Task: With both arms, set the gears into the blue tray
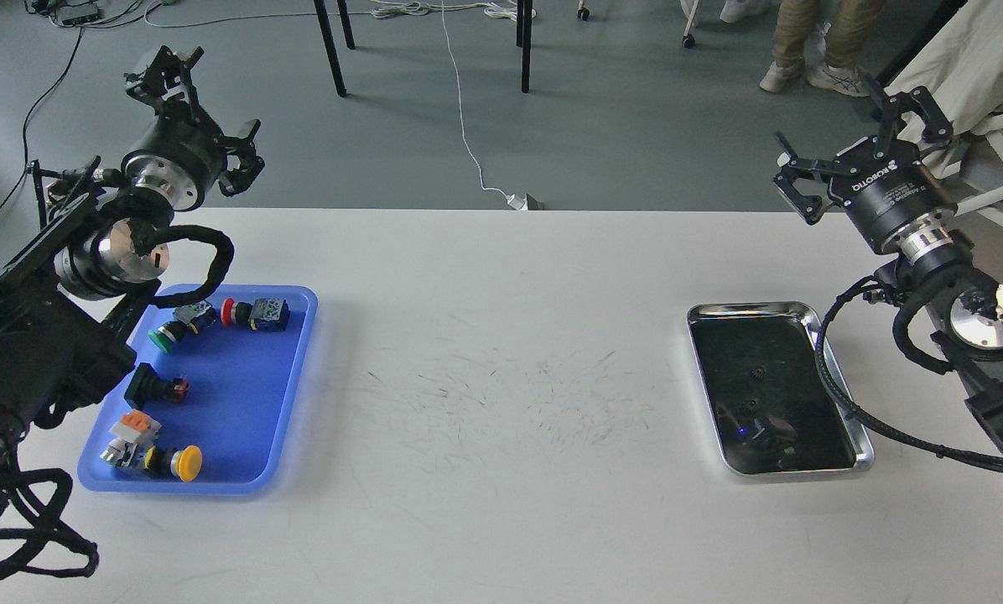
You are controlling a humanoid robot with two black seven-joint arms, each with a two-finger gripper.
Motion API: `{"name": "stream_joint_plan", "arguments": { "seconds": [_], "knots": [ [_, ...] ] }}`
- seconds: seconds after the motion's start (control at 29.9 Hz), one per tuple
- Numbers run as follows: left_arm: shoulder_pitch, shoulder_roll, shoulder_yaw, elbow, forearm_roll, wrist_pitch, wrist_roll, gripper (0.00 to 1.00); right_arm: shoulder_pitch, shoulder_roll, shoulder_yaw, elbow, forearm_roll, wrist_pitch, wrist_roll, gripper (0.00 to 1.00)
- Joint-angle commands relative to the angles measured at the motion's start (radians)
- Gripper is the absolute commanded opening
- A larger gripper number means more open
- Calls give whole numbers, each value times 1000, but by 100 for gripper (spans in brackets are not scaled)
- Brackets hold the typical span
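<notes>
Two tiny black gears (753, 372) (749, 408) lie on the dark bottom of the shiny steel tray (862, 436) at the right of the table; they are faint against it. The blue tray (241, 403) rests at the left and holds several coloured push-button switches (254, 313). My left gripper (206, 113) hangs open above the table's far left corner, behind the blue tray, with nothing in it. My right gripper (849, 143) is raised open beyond the far right edge, above and behind the steel tray, also empty.
A white table (501, 377) with scuff marks spans the view. Beyond its far edge are grey floor, black table legs (330, 50), a white cable (468, 143) and a person's feet (803, 75). A dark reflection with a blue glint (753, 432) shows in the steel tray.
</notes>
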Motion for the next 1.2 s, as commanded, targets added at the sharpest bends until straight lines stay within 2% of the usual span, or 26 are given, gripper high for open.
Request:
{"name": "stream_joint_plan", "arguments": {
  "seconds": [0.0,0.37,0.57,1.17],
  "knots": [
    [-1,4,4,-1,5,0,2,98,2,1,-2,0,-1,0,-2,99],
    [-7,-3,-4,7,-8,-7,0,98,8,1,-11,-43,-2,0,-9,99],
    [-9,-14,-11,51,-11,-7,2,98,26,-1,-11,-45,-5,0,-9,99],
    [-12,-22,-1,42,-11,-1,2,98,69,7,-2,-115,-8,0,-2,99]
  ]
}}
